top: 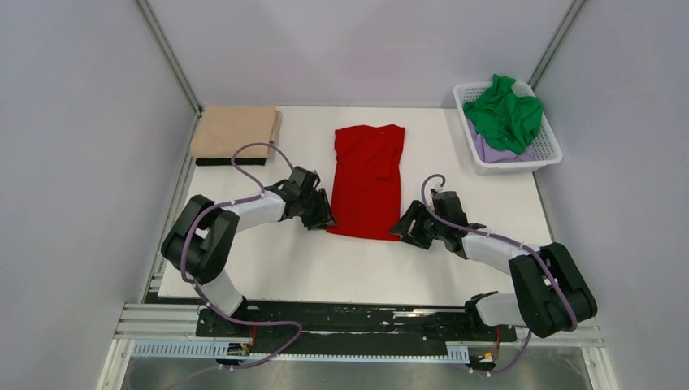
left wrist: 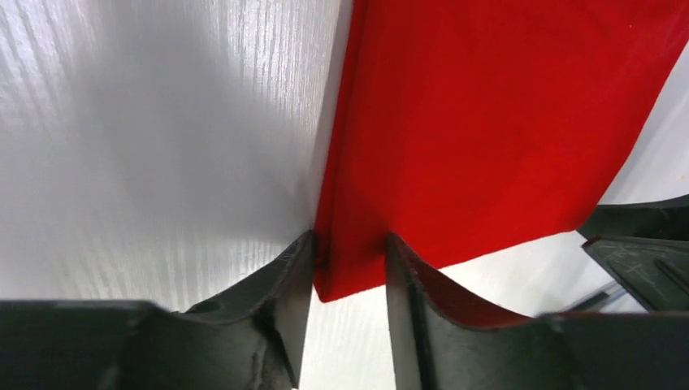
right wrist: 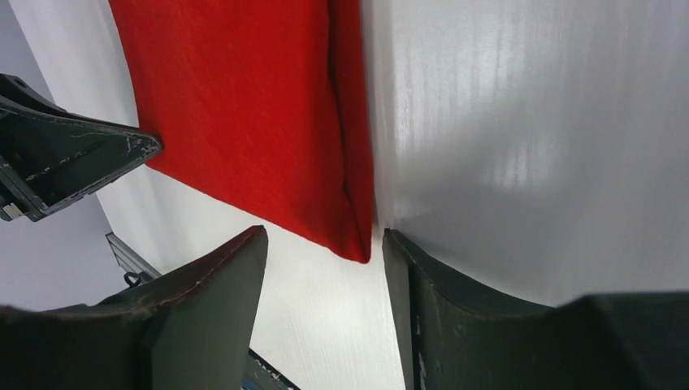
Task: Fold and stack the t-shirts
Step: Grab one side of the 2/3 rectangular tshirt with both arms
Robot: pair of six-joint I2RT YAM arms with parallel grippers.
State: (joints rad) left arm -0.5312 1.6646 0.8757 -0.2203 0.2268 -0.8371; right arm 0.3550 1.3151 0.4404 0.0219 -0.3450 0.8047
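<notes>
The bright red t-shirt [top: 368, 180] lies flat in the middle of the table, folded into a long narrow strip. My left gripper [top: 325, 219] is open at its near left corner. In the left wrist view that gripper [left wrist: 349, 240] has a jaw on each side of the corner of the red cloth [left wrist: 487, 122]. My right gripper [top: 400, 230] is open at the near right corner. In the right wrist view that gripper [right wrist: 323, 234] is spread wide, and the corner of the red shirt [right wrist: 244, 106] lies just ahead, beside its right finger. The tan-beige t-shirt [top: 234, 130] lies folded at the back left.
A white lattice basket [top: 549, 154] stands at the back right with the crumpled green t-shirt [top: 505, 114] on top of the pale lilac one [top: 496, 150]. The tan shirt rests on a black pad [top: 231, 162]. Grey walls enclose the table on three sides.
</notes>
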